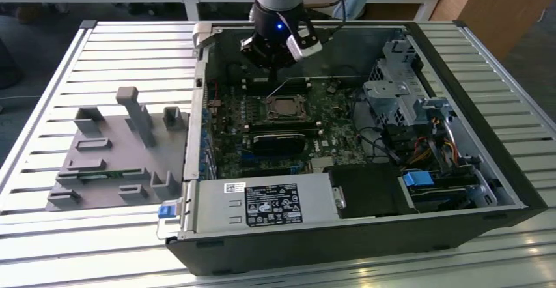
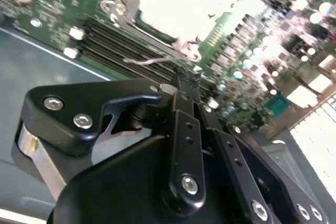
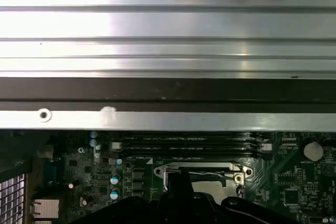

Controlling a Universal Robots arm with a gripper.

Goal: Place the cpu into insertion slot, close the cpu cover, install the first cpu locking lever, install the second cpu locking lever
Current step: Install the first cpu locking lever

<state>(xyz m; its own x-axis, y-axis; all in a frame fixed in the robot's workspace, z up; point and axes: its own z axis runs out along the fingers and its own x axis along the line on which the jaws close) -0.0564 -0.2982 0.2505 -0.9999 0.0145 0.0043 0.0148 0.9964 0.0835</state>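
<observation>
The cpu (image 1: 283, 109) lies flat in the insertion slot (image 1: 268, 114) on the green board inside the open computer case. Its bright metal top (image 2: 170, 1) shows through the window of the cpu cover (image 2: 185, 46), which lies down over it. A thin wire locking lever (image 2: 149, 61) stands raised beside the socket, on the side nearest my gripper. My gripper (image 1: 273, 73) hangs just above that side of the socket. Its black fingertips (image 2: 184, 77) are pressed together beside the lever, short of its free end. In the first wrist view the socket (image 3: 202, 177) lies just past the fingers (image 3: 178, 184).
A labelled silver box (image 1: 260, 203) sits at the case's near side, and a metal drive cage (image 1: 395, 92) and cables (image 1: 426, 148) at the exterior view's right. A grey fixture block (image 1: 113, 151) lies on the slatted table (image 1: 69, 236) at the left. The case wall (image 3: 168, 93) is close behind the gripper.
</observation>
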